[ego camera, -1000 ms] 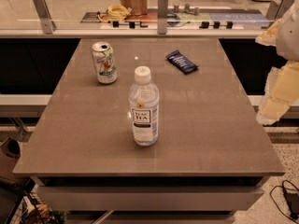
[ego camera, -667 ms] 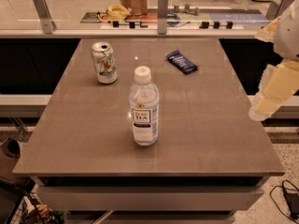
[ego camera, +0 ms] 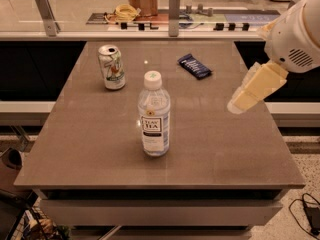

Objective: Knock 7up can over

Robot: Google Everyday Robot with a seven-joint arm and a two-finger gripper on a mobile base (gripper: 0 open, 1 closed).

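The 7up can (ego camera: 112, 67) stands upright at the table's back left, white and green with a silver top. My gripper (ego camera: 245, 98) hangs over the table's right side, pale yellow, on a white arm that comes in from the upper right. It is well to the right of the can, with the tea bottle between them. It holds nothing that I can see.
A clear tea bottle (ego camera: 153, 115) with a white cap stands mid-table. A dark blue snack wrapper (ego camera: 194, 66) lies at the back right. The brown table (ego camera: 75, 149) ends near the front. A counter with a glass rail (ego camera: 170, 14) runs behind it.
My gripper has moved left and inward from the table's right edge to above the tabletop. The can, bottle and wrapper have not moved.
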